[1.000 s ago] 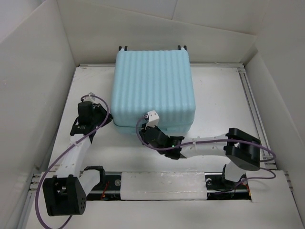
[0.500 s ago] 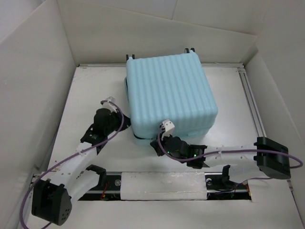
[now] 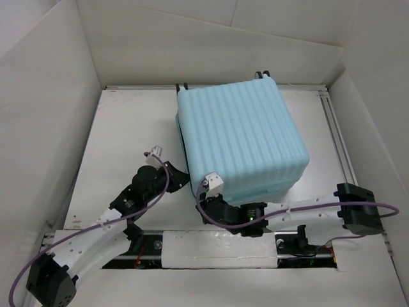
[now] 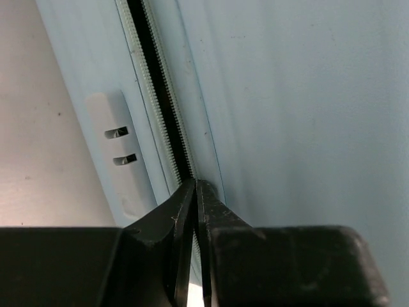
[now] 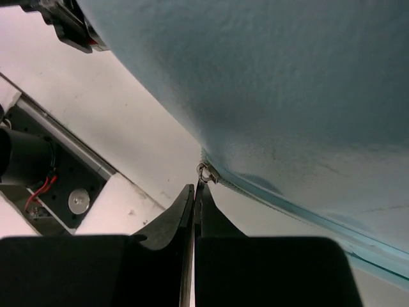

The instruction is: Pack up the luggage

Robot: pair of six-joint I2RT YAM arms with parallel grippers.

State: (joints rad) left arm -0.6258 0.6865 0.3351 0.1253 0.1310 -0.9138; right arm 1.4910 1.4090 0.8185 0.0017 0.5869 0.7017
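- Closely, in the left wrist view, we see the left gripper [image 4: 196, 192] pressed together, its tips on the toothed zipper track [image 4: 153, 96]. We cannot tell whether anything is caught between them.
- Only the right wrist view shows the right gripper [image 5: 194, 190] pinching a small metal zipper pull [image 5: 204, 173] under a rounded shell corner.
- Beside the track sits a smooth pale plate [image 4: 118, 150] with two slots.
- The top view alone gives the whole luggage [image 3: 239, 137]: ribbed aqua shell up, flat on the white table [image 3: 121, 128], with the right gripper at its near edge and the left at its left side.
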